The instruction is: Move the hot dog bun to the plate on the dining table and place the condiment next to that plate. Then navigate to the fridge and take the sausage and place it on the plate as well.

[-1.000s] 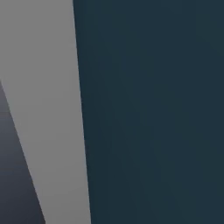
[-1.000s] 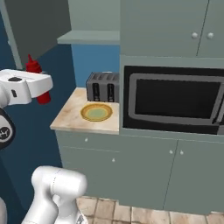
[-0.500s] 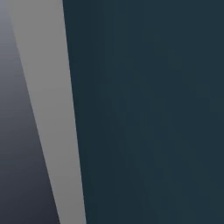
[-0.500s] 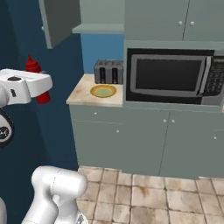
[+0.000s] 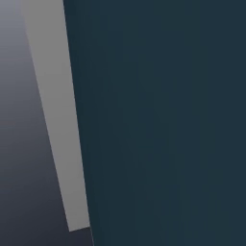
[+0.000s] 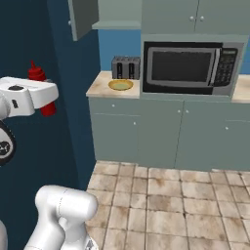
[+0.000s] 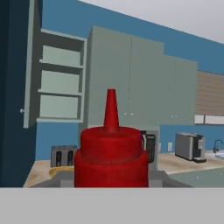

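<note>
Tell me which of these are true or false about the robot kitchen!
1. The gripper holds a red bottle. True.
2. The bottle's cap is flat and wide. False: it is narrow and pointed.
3. A toaster stands left of the microwave. True.
4. The microwave door hangs open. False: it is closed.
5. A yellow dish lies on the counter in front of the toaster. True.
6. The floor is green carpet. False: it is tan tile.
</note>
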